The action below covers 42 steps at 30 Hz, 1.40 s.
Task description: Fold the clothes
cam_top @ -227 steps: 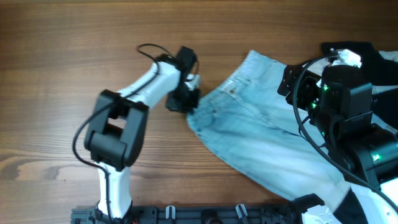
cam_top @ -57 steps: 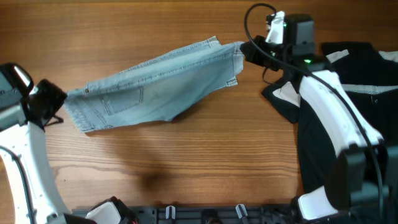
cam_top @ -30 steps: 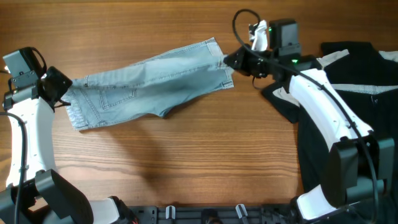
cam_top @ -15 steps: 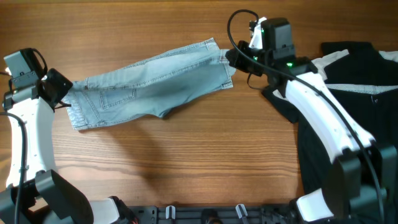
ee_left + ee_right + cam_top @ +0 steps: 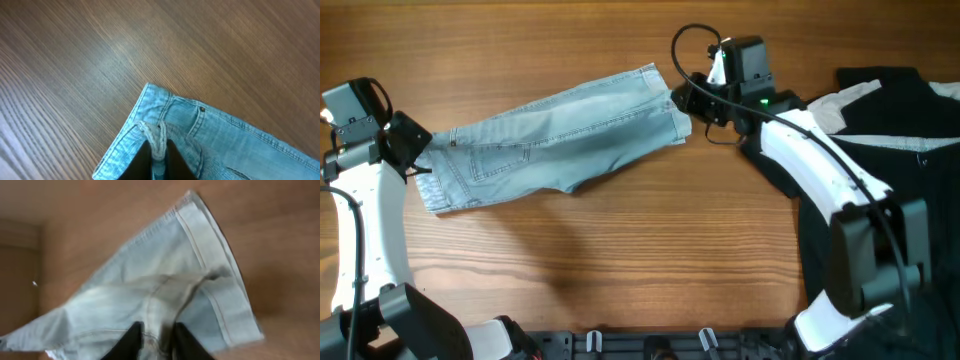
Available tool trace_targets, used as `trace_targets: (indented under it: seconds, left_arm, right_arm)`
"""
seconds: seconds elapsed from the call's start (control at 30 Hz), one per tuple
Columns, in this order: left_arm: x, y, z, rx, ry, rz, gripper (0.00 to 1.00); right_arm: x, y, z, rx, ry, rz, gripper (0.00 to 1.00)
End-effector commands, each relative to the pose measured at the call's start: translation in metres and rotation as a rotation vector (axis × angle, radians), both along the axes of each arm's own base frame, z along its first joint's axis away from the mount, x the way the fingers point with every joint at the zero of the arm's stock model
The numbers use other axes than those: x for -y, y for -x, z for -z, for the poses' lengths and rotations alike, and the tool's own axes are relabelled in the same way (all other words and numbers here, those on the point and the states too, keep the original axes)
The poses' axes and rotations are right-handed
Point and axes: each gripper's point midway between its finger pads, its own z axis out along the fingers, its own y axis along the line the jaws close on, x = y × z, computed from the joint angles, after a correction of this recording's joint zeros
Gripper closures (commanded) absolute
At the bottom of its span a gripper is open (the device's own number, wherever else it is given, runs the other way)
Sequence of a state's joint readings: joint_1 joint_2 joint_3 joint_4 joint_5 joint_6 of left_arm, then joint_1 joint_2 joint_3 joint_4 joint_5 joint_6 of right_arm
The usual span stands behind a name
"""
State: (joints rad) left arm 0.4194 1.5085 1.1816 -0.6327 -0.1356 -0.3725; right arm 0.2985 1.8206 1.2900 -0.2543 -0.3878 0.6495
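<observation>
Clamping denim shorts (image 5: 560, 135), left end effector (image 5: 156, 149) waistband-side, right end effector (image 5: 156, 328) hem-side

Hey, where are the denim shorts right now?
In the overhead view the denim shorts are stretched across the upper middle of the table, waistband pinched by the left pincer, leg hem by the right pincer, left of the black garment.

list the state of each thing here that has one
denim shorts: stretched out lengthwise, held at both ends
left gripper: shut on their waistband
right gripper: shut on them near a leg hem
black garment: heaped, not gripped
</observation>
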Motion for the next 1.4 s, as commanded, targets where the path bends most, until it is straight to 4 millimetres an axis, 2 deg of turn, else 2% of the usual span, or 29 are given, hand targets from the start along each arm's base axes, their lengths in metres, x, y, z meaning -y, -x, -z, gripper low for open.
trace_targets:
  seconds: [0.0, 0.07, 0.13, 0.2, 0.27, 0.3, 0.37, 0.43, 0.5, 0.6, 0.67, 0.7, 0.77, 0.8, 0.83, 0.87, 0.9, 0.97, 1.0, 1.07, 1.1, 1.13, 1.17, 1.2, 1.23, 1.27, 1.3, 1.33, 1.37]
  left_arm:
    - [-0.009, -0.016, 0.003, 0.031, -0.006, -0.013, 0.40]
    - [-0.006, -0.011, 0.008, 0.002, 0.006, -0.013, 0.35]
    - [-0.004, -0.006, 0.012, -0.029, 0.010, -0.001, 0.35]
    - [0.001, 0.003, 0.018, -0.074, 0.034, 0.000, 0.45]
    - [0.007, 0.013, 0.027, -0.126, 0.063, 0.004, 0.48]
    - [0.009, 0.018, 0.033, -0.151, 0.074, 0.004, 0.48]
    - [0.017, 0.029, 0.063, -0.228, 0.124, 0.010, 0.49]
    - [0.023, 0.035, 0.084, -0.275, 0.163, 0.018, 0.50]
    - [0.022, 0.034, 0.092, -0.294, 0.171, 0.018, 0.50]
    - [0.023, 0.037, 0.104, -0.327, 0.186, 0.018, 0.53]
    - [0.025, 0.041, 0.121, -0.377, 0.209, 0.016, 0.57]
    - [0.026, 0.042, 0.129, -0.398, 0.218, 0.016, 0.60]
    - [0.027, 0.045, 0.144, -0.435, 0.235, 0.015, 0.74]
    - [0.028, 0.046, 0.147, -0.445, 0.239, 0.015, 0.83]
    - [0.028, 0.047, 0.148, -0.449, 0.239, 0.015, 0.93]
    - [0.026, 0.047, 0.147, -0.447, 0.235, 0.016, 0.96]
    - [0.025, 0.047, 0.146, -0.446, 0.230, 0.016, 0.96]
    - [0.023, 0.048, 0.145, -0.450, 0.224, 0.031, 0.96]
    - [0.022, 0.050, 0.145, -0.458, 0.218, 0.043, 0.96]
    - [0.022, 0.050, 0.145, -0.458, 0.219, 0.044, 0.96]
    - [0.022, 0.050, 0.144, -0.458, 0.220, 0.044, 0.96]
    - [0.023, 0.051, 0.141, -0.455, 0.222, 0.045, 0.95]
    - [0.028, 0.049, 0.136, -0.435, 0.242, 0.056, 0.90]
    - [0.033, 0.045, 0.125, -0.395, 0.260, 0.070, 0.81]
    - [0.035, 0.041, 0.114, -0.357, 0.260, 0.078, 0.71]
    - [0.036, 0.038, 0.099, -0.313, 0.251, 0.086, 0.66]
    - [0.039, 0.035, 0.086, -0.269, 0.251, 0.097, 0.64]
    - [0.043, 0.032, 0.076, -0.232, 0.261, 0.112, 0.69]
    - [0.048, 0.029, 0.066, -0.194, 0.276, 0.130, 0.86]
  right_arm:
    - [0.003, -0.028, -0.005, 0.199, 0.110, -0.065, 0.22]
    - [0.015, -0.030, -0.001, 0.211, 0.161, -0.068, 0.21]
    - [0.034, -0.022, 0.015, 0.128, 0.194, -0.058, 0.23]
    - [0.053, -0.006, 0.035, 0.028, 0.259, -0.064, 0.29]
    - [0.061, 0.011, 0.051, -0.034, 0.332, -0.109, 0.33]
    - [0.060, 0.014, 0.056, -0.047, 0.340, -0.123, 0.33]
    - [0.053, 0.016, 0.086, -0.101, 0.334, -0.149, 0.34]
    - [0.036, 0.014, 0.102, -0.093, 0.261, -0.219, 0.37]
    - [0.023, 0.014, 0.108, -0.074, 0.201, -0.284, 0.37]
    - [0.017, 0.017, 0.116, -0.091, 0.178, -0.304, 0.34]
    - [0.007, 0.022, 0.124, -0.097, 0.180, -0.328, 0.34]
    - [0.000, 0.023, 0.127, -0.089, 0.185, -0.349, 0.34]
    - [-0.003, 0.024, 0.127, -0.078, 0.189, -0.364, 0.33]
    - [-0.003, 0.024, 0.127, -0.079, 0.189, -0.364, 0.36]
    - [-0.001, 0.029, 0.130, -0.102, 0.192, -0.366, 0.50]
    - [0.002, 0.036, 0.134, -0.142, 0.206, -0.364, 0.78]
    - [0.010, 0.046, 0.141, -0.199, 0.241, -0.354, 0.95]
    - [0.041, 0.062, 0.153, -0.342, 0.366, -0.237, 0.96]
    - [0.063, 0.074, 0.152, -0.406, 0.468, -0.177, 0.96]
    - [0.080, 0.084, 0.139, -0.433, 0.544, -0.155, 0.96]
    - [0.088, 0.092, 0.124, -0.441, 0.577, -0.145, 0.92]
    - [0.093, 0.099, 0.103, -0.436, 0.593, -0.136, 0.58]
    - [0.094, 0.099, 0.088, -0.408, 0.591, -0.124, 0.41]
    - [0.093, 0.090, 0.059, -0.313, 0.572, -0.100, 0.27]
    - [0.089, 0.078, 0.033, -0.206, 0.546, -0.078, 0.24]
    - [0.083, 0.065, 0.010, -0.108, 0.507, -0.058, 0.24]
    - [0.070, 0.052, -0.009, -0.014, 0.443, -0.070, 0.33]
    - [0.061, 0.045, -0.014, 0.022, 0.402, -0.081, 0.44]
    - [0.052, 0.040, -0.009, 0.029, 0.366, -0.105, 0.68]
